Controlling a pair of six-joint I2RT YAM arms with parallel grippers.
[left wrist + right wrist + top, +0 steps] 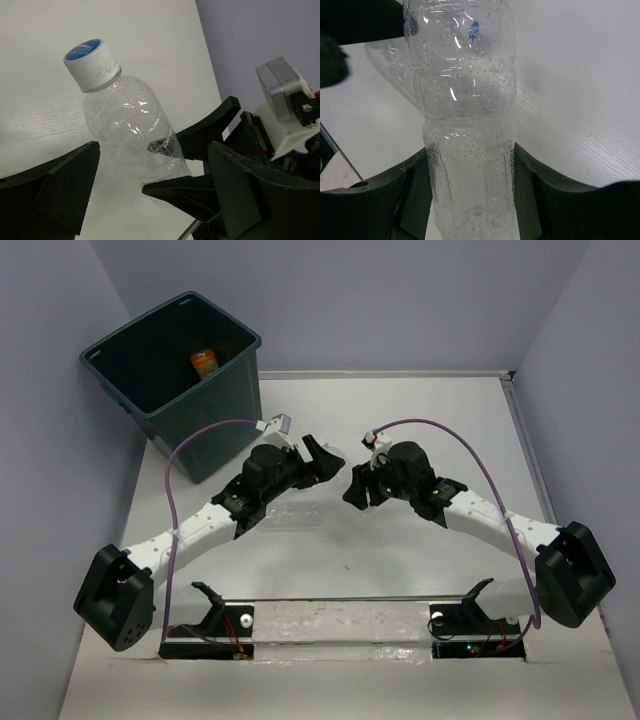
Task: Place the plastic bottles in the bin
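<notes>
Wrist views show right tool (472, 170) pinching a clear bottle (465, 90), apparently hidden overhead; left tool (155, 150) spread.

Pale lilac walls (400, 300), white table (440, 415), soft even light

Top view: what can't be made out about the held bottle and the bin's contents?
Top view: the clear bottle is lost between the left gripper and the right gripper.
Top view: the inside of the bin is dark; only an orange bottle shows.
Left wrist view: the right gripper hides the clear bottle's base.
Right wrist view: the top edge cuts off its cap.
</notes>
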